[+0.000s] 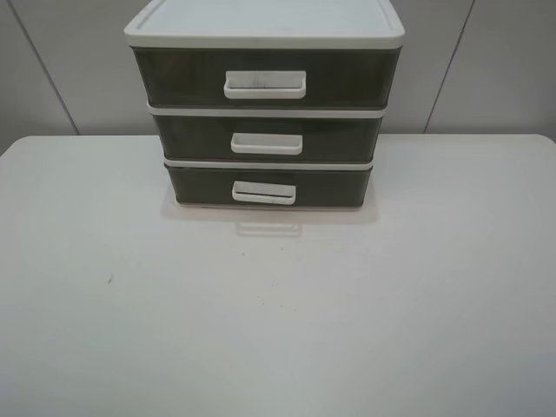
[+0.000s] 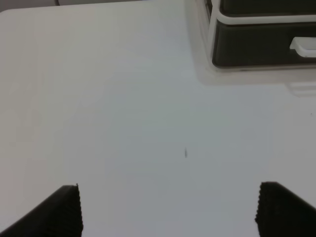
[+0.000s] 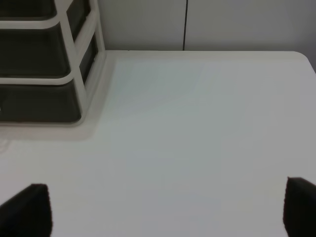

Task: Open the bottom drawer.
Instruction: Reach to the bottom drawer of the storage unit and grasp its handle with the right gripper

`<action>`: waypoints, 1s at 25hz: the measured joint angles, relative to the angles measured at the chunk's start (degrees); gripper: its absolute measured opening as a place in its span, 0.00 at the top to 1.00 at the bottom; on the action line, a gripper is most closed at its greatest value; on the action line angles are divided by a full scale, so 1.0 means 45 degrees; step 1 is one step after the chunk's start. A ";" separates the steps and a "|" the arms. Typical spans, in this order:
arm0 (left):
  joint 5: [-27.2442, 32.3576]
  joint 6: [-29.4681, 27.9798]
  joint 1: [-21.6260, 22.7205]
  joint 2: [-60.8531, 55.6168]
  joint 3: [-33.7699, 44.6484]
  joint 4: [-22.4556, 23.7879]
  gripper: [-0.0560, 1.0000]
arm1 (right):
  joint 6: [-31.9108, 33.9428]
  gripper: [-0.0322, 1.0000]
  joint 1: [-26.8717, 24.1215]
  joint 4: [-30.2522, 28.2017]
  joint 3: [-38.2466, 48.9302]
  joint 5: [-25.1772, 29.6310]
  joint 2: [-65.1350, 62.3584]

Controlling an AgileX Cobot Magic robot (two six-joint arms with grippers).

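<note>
The bottom drawer [image 1: 326, 185] is the lowest of three smoky brown-grey fronts in the white-framed unit [image 1: 261, 22], which stands at the far middle of the table [image 1: 278, 339]. From the high camera I read the drawer as pushed fully in, its front sitting inside the frame. Its white loop handle [image 1: 264, 193] lies at the middle of the front, just above the table surface, and throws a faint reflection on the table in front of it. Directly above is the middle drawer [image 1: 339, 137] with a similar handle, and above that the top drawer [image 1: 347, 78] with a wider one; both look shut as well. A grey panelled wall [image 1: 504, 69] runs behind the unit. On the near left of the table I see a small dark speck [image 1: 109, 279]. My left end effector [image 2: 173, 212] has its fingers set wide apart over bare table, near and to the left of the unit, well short of the handle. My right end effector [image 3: 163, 210] is likewise spread wide, off to the near right of the unit, touching nothing I can see.
</note>
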 joint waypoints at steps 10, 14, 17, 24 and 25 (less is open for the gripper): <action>0.0000 0.0000 0.0000 0.0000 0.0000 0.0000 0.27 | 0.0000 0.17 -0.0278 0.0000 0.0000 0.0000 0.0000; 0.0000 0.0000 0.0000 0.0000 0.0000 0.0000 0.27 | 0.0000 0.17 -0.0422 0.0000 0.0000 0.0000 0.0000; 0.0000 0.0000 0.0000 0.0000 0.0000 0.0000 0.27 | 0.0000 0.17 -0.0224 0.0000 0.0000 -0.0004 0.0082; 0.0000 0.0000 0.0000 0.0000 0.0000 0.0000 0.27 | 0.0030 0.17 0.1704 -0.0255 -0.0944 -0.0524 0.3892; 0.0000 0.0000 0.0000 0.0000 0.0000 0.0000 0.27 | 0.0030 0.17 0.1971 -0.0339 -0.1271 -0.0731 0.4701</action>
